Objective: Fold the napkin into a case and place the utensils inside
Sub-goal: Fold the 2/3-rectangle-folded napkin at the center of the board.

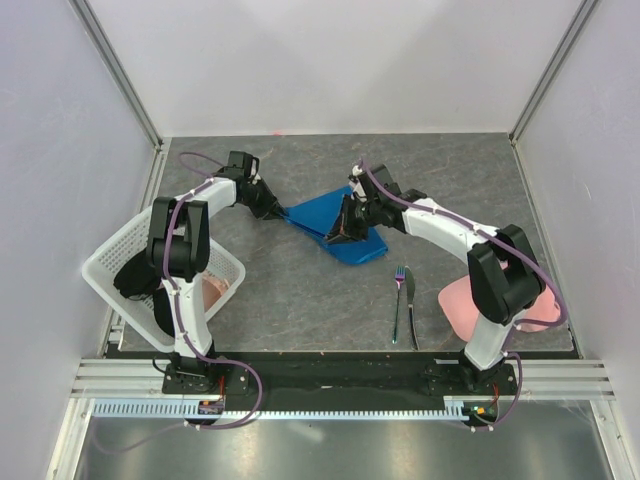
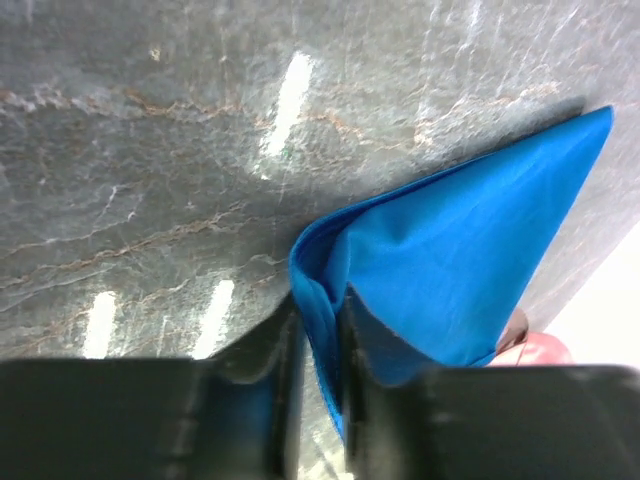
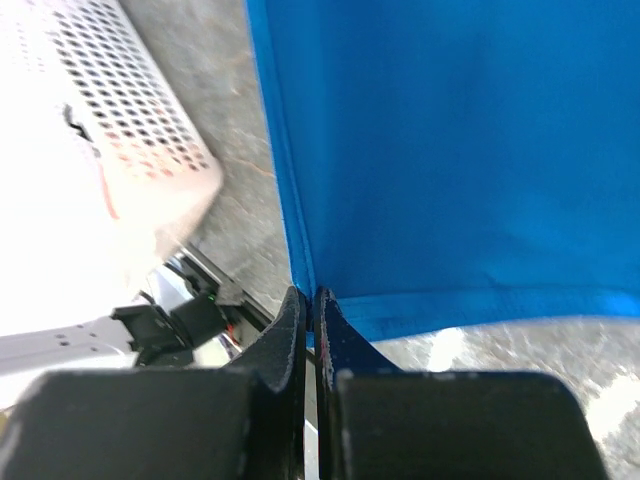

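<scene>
Lying near the middle of the grey veined desk [image 1: 300, 295] in the overhead view, the bright blue napkin [image 1: 335, 226] forms a loose folded wedge stretched between the two arms. The left pincer [image 1: 273, 211] meets its left corner, and the right pincer [image 1: 340, 236] holds another corner raised above the desk. A fork [image 1: 399, 298] and a table knife [image 1: 411, 312] lie side by side on the desk, nearer the arm bases and apart from the napkin. A pale pink cloth [image 1: 460, 302] lies just to their right, partly under the right arm, and a white perforated basket [image 1: 108, 258] stands at the left edge. From the left wrist, the left pincer [image 2: 320, 350] is narrowed on a folded edge of the napkin [image 2: 460, 260], the cloth filling the slit between its dark fingers [image 2: 283, 360] while the rest fans out over the desk [image 2: 150, 150]. From the right wrist, the right pincer [image 3: 312, 312] is pressed closed on the napkin's [image 3: 450, 150] hemmed corner. The cloth fills most of this view, with the basket [image 3: 120, 110] blurred at the left.
</scene>
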`<control>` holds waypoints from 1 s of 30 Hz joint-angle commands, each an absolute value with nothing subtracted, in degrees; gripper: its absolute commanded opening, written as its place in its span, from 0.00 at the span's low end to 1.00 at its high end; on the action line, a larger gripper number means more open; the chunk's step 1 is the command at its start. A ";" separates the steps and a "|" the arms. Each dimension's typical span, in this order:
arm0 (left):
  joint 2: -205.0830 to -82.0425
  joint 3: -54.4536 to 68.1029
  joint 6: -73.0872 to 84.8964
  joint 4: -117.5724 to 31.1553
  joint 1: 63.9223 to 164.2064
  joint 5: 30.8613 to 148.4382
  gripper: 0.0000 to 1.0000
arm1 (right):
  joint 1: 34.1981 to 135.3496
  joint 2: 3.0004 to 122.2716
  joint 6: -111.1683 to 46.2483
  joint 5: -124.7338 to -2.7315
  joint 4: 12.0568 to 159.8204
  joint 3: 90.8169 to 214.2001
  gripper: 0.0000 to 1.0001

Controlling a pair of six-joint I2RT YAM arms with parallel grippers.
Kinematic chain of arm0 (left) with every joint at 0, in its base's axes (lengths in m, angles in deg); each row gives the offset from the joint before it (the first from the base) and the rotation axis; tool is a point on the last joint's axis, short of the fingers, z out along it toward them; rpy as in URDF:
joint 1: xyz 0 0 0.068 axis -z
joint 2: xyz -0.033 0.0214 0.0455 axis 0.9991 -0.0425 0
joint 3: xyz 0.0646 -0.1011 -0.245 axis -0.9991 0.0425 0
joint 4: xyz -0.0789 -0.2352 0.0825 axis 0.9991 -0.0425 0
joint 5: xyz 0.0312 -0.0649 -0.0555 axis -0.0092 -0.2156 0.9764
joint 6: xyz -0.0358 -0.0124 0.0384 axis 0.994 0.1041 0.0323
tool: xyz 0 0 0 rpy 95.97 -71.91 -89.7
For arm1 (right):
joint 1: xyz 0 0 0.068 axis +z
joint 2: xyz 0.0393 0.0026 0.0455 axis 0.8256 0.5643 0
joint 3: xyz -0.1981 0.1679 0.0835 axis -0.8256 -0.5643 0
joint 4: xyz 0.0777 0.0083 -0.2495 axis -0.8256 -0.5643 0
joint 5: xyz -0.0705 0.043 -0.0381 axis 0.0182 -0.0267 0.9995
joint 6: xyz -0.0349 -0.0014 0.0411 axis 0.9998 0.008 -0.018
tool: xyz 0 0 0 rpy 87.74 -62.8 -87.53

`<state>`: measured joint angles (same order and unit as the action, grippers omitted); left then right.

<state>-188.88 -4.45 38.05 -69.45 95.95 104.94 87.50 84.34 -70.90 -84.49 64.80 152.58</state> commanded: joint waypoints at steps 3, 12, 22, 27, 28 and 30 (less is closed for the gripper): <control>-185.94 -7.93 31.87 -74.73 96.09 98.98 0.08 | 87.38 79.30 -70.47 -87.81 68.51 143.70 0.00; -176.53 -4.15 26.06 -83.01 96.62 88.35 0.03 | 89.13 75.43 -72.84 -91.51 74.39 128.56 0.00; -175.56 -3.97 32.38 -87.15 100.04 85.96 0.02 | 91.32 76.21 -65.94 -89.15 73.37 128.01 0.00; -177.58 -3.62 31.42 -87.06 100.05 85.00 0.02 | 98.00 81.48 -60.45 -83.09 64.40 140.76 0.24; -177.75 -3.62 31.33 -87.06 100.05 84.73 0.02 | 100.01 82.18 -60.19 -82.90 63.86 141.81 0.31; -178.02 -3.89 30.80 -86.89 100.05 84.73 0.02 | 101.26 84.21 -59.31 -81.07 61.33 144.54 0.43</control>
